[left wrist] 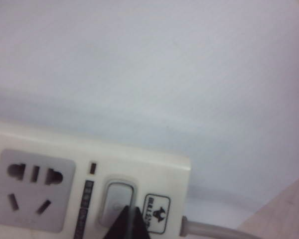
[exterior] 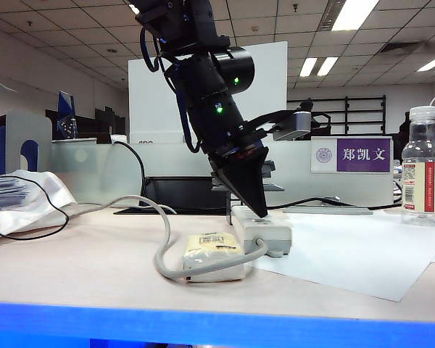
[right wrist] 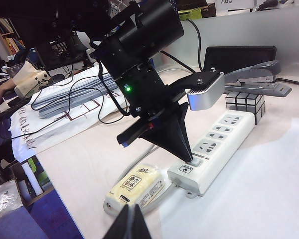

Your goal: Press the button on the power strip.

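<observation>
The tabletop (exterior: 72, 254) carried the power strip (right wrist: 214, 149), lying partly on a white sheet (exterior: 362, 254) beside a cream packet (right wrist: 137, 186). The left gripper (right wrist: 192, 158), fingers together, touched the button (left wrist: 115, 206) at its cable end. The right gripper (right wrist: 128, 225), fingers together, hung well apart.

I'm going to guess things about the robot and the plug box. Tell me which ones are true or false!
1. The left gripper points its tip down at the button of the power strip. True.
2. The water bottle lies on its side. False: it stands upright.
3. A cream packet lies near the strip's cable end. True.
4. The right gripper holds the stapler. False: it hangs away from it, fingers together.
</observation>
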You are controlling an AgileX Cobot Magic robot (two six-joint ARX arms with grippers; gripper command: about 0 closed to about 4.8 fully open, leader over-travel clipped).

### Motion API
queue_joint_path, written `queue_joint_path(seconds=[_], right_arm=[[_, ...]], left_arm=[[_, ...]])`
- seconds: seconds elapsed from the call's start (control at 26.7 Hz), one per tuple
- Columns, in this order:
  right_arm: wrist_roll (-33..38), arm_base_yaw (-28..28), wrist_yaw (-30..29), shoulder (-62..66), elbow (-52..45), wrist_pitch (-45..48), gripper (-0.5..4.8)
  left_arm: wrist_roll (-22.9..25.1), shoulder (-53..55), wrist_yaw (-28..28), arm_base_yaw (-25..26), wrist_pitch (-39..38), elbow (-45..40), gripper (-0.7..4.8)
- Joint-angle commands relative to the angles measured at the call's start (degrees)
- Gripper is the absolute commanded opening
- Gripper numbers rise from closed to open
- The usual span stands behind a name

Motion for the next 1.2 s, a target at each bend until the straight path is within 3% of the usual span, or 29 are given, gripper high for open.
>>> queue_joint_path(seconds=[0.04, 1.2], right_arm=[[-0.2, 0.0, -0.1, 0.0, 0.2, 0.6, 0.03], [-0.2, 0.0, -0.2, 0.0, 0.2, 0.6, 0.03]], left_arm=[[0.2, -0.2, 0.3, 0.0, 0.6, 0.2, -0.05], [0.2, 1.8, 0.3, 0.2, 0.0, 0.0, -0.05]])
